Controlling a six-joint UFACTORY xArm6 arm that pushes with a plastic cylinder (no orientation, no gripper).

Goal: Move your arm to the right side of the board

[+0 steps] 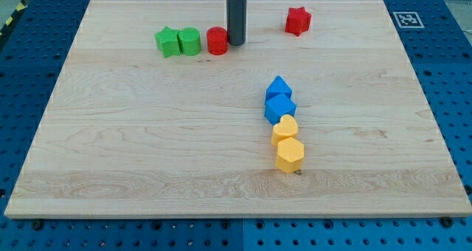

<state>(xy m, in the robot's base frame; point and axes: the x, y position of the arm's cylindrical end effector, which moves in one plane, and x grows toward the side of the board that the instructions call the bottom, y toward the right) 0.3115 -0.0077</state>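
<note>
My tip point(236, 43) rests on the wooden board point(147, 133) near the view's top, just right of a red cylinder point(217, 40) and touching or almost touching it. Left of that cylinder stand a green cylinder point(189, 41) and a green star point(168, 42), in a row. A red star point(298, 21) lies to the right of my tip, near the top edge. The rod rises straight up out of the view.
In the middle right, a column of touching blocks runs down: a blue triangular block point(278, 88), a blue cube point(280, 108), a yellow heart point(285, 129) and a yellow hexagon point(290, 154). A marker tag point(406, 18) sits at the top right corner.
</note>
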